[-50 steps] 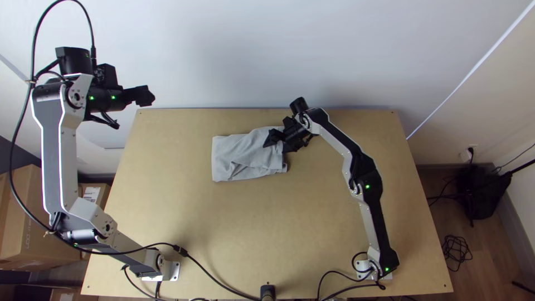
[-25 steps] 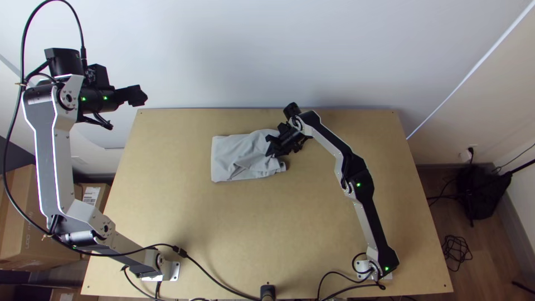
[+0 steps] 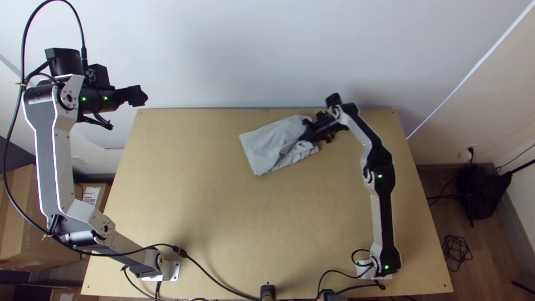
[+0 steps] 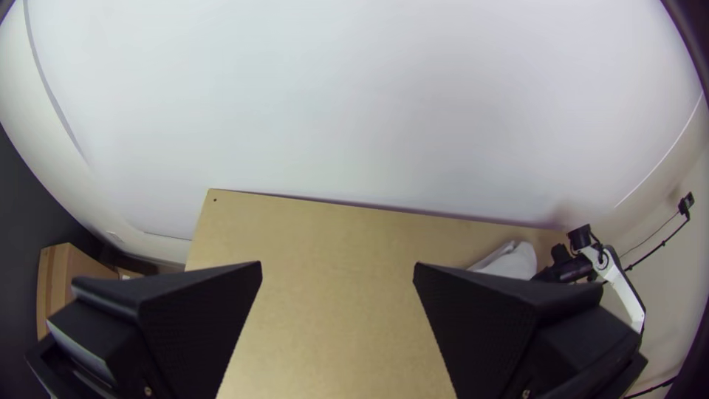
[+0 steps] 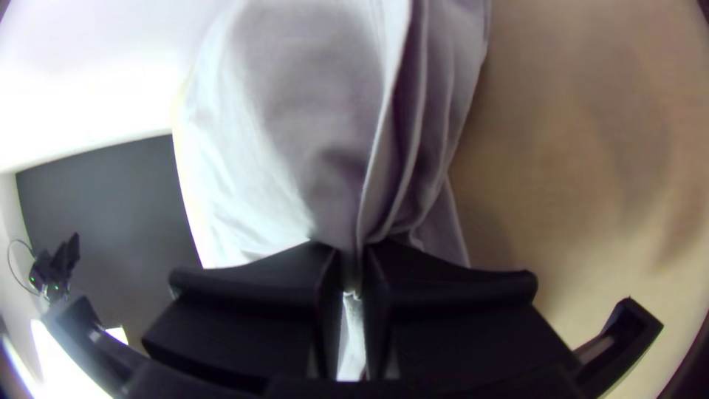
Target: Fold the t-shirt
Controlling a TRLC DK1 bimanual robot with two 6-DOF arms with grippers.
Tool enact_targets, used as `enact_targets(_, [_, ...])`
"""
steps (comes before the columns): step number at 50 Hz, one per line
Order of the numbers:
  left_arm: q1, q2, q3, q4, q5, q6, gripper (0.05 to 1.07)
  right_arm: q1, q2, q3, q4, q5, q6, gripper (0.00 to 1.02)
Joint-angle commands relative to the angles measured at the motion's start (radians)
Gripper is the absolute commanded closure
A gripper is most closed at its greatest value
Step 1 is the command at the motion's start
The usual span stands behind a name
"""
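A light grey t-shirt (image 3: 273, 145) lies on the table's far half in the top view, in a folded bundle with creases toward its right end. My right gripper (image 3: 305, 137) is shut on that right end. In the right wrist view, cloth (image 5: 295, 125) is pinched between the fingers of my right gripper (image 5: 353, 270). My left gripper (image 3: 146, 96) hangs past the table's far left corner, away from the cloth. The left wrist view has my left gripper (image 4: 337, 270) open with nothing between its fingers, and the t-shirt (image 4: 512, 260) farther off.
The wooden table (image 3: 223, 223) spreads around the cloth, with a pale wall (image 3: 234, 50) behind its far edge. Black cables (image 3: 217, 278) run along the near edge. Cardboard boxes (image 3: 33, 217) stand on the floor at the left.
My right gripper has moved right and slightly toward the far edge, dragging the t-shirt along and turning it askew. My left arm shifted slightly left at first, then kept still.
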Motion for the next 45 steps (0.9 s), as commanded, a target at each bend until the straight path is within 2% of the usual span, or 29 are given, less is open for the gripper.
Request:
enact_targets(1, [0.0, -0.025, 0.02, -0.003, -0.005, 0.019, 0.09, -0.107, 0.001, -0.035, 0.0, 0.03, -0.022, 1.0])
enact_targets(10, [-0.002, -0.019, 0.02, 0.001, -0.004, 0.019, 0.09, -0.291, -0.06, -0.109, 0.007, 0.06, -0.028, 1.0])
enact_targets(20, [-0.003, -0.019, 0.014, 0.001, 0.001, 0.013, 0.09, -0.532, -0.267, -0.429, 0.221, 0.12, -0.002, 1.0])
enact_targets(29, [-0.011, -0.019, 0.012, 0.003, 0.006, 0.008, 0.09, -0.744, -0.344, -0.578, 0.297, 0.172, 0.01, 1.0])
enact_targets(33, [-0.02, -0.02, 0.012, 0.004, 0.007, 0.004, 0.09, -0.804, -0.398, -0.661, 0.333, 0.174, -0.004, 0.99])
enact_targets(34, [-0.022, -0.02, 0.012, 0.003, 0.007, 0.004, 0.09, -0.816, -0.41, -0.676, 0.338, 0.174, -0.013, 0.92])
enact_targets(37, [-0.026, -0.022, 0.012, 0.003, 0.007, 0.002, 0.09, -0.838, -0.442, -0.711, 0.344, 0.174, -0.048, 0.52])
enact_targets(38, [-0.026, -0.022, 0.012, 0.003, 0.007, 0.002, 0.09, -0.841, -0.451, -0.722, 0.344, 0.174, -0.067, 0.43])
enact_targets(43, [-0.034, -0.022, 0.012, 0.003, 0.007, 0.001, 0.09, -0.841, -0.488, -0.756, 0.344, 0.174, -0.113, 0.42])
enact_targets(45, [-0.037, -0.024, 0.012, 0.003, 0.007, 0.001, 0.09, -0.836, -0.504, -0.759, 0.344, 0.174, -0.128, 0.34])
